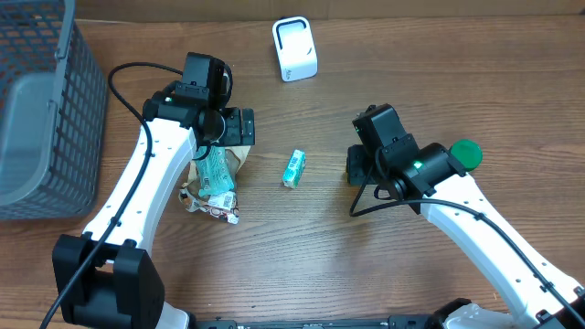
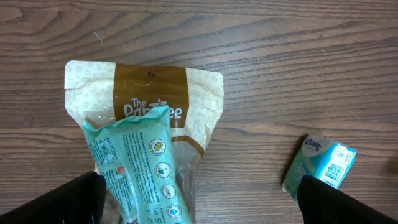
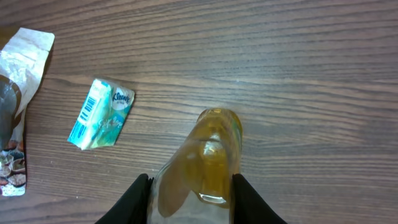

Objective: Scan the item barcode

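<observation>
My right gripper (image 3: 191, 199) is shut on a clear bottle (image 3: 208, 155) of amber liquid, gripped across its body; overhead, the gripper (image 1: 359, 167) is right of centre and a green cap (image 1: 466, 153) shows behind the arm. A small teal tissue pack (image 1: 292, 168) lies mid-table, its barcode facing up (image 3: 92, 107). My left gripper (image 2: 199, 202) stands wide open well above a green wipes pack (image 2: 140, 168), which lies on a brown-and-cream snack bag (image 2: 168, 93). No barcode shows on the bottle. A white scanner (image 1: 294, 48) stands at the back.
A grey mesh basket (image 1: 46, 100) fills the far left. The snack bag's printed bottom end shows below the wipes pack. The tissue pack (image 2: 318, 162) sits beside my left gripper's right finger. Bare wood lies between scanner and tissue pack.
</observation>
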### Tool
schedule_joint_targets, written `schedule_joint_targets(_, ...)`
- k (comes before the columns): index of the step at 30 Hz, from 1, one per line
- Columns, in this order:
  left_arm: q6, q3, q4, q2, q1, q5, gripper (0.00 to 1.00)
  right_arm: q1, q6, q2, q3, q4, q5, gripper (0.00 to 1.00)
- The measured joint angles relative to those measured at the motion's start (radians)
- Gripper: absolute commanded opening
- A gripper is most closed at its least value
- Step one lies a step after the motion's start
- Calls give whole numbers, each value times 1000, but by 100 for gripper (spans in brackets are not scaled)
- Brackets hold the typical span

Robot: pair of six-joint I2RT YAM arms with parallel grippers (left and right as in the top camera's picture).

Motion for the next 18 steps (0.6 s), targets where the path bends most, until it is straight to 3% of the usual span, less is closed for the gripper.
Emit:
schedule_joint_targets(9, 0, 0, 1, 0, 0, 0, 100, 0, -10, -3, -99, 128, 3, 17)
schedule_joint_targets(18, 0, 0, 0, 0, 0, 0, 100, 0, -45, -3, -114, 135, 11, 18)
